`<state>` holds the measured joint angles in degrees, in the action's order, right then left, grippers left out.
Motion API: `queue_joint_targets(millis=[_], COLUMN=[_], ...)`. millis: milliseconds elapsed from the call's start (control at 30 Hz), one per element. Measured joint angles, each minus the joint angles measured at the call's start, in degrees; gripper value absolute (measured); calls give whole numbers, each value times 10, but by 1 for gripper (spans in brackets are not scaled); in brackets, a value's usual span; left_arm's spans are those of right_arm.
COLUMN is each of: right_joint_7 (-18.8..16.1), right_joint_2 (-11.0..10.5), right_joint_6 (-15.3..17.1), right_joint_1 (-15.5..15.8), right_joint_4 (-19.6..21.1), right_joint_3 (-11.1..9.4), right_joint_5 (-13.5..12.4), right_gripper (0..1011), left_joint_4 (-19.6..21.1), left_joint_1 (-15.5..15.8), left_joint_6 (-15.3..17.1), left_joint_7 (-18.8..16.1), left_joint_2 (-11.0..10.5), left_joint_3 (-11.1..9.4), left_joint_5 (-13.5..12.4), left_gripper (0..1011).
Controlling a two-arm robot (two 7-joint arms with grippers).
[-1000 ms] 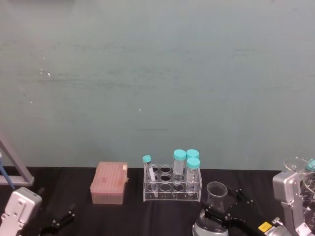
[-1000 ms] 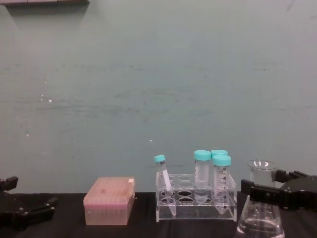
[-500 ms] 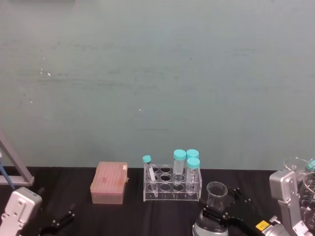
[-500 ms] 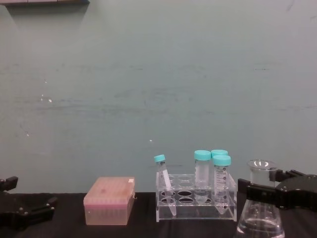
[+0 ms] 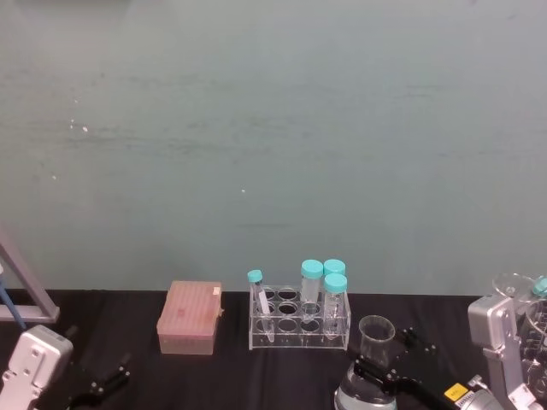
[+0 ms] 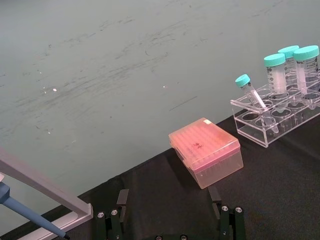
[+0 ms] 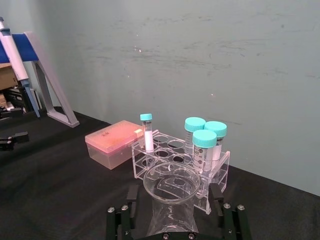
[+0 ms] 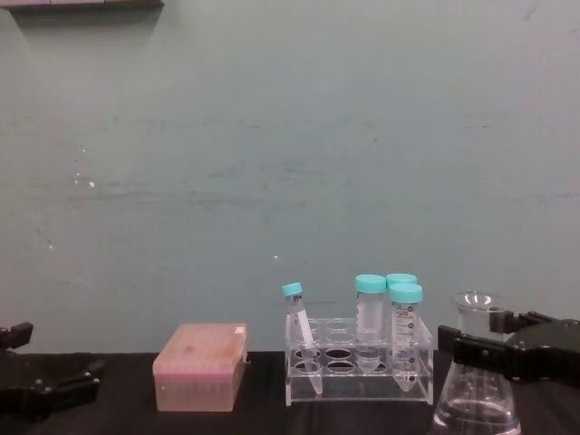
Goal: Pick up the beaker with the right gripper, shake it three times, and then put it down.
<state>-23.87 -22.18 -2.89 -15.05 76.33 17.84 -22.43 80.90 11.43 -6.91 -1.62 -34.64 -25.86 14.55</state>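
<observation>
Right hand point(image 7: 172, 200) was open, its fingers point(image 7: 134, 196) standing either side of the beaker point(image 7: 170, 212) neck with a small gap on each side (not clamped, going by the right wrist view). Beaker stood upright near the front right corner of the table point(image 5: 231, 376), just in front and to the right of the tube rack point(image 5: 299, 329) and apart from it; its base was cut off, so contact with the table couldn't be confirmed. Left hand point(image 6: 167, 212) was idle, fingers spread, over the front left corner.
</observation>
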Motion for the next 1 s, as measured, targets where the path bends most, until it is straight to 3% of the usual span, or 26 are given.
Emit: queue_joint_targets(millis=[533,1000], right_joint_7=[0,0], right_joint_2=[0,0], right_joint_6=[0,0], right_joint_1=[0,0], right_joint_4=[1,1], right_joint_3=[0,0], right_joint_5=[0,-1], right_gripper=[450,450], left_joint_4=[0,0], left_joint_1=[0,0], left_joint_6=[0,0], left_joint_7=[0,0], left_joint_2=[0,0], left_joint_3=[0,0], left_joint_5=[0,0], left_gripper=[1000,1000])
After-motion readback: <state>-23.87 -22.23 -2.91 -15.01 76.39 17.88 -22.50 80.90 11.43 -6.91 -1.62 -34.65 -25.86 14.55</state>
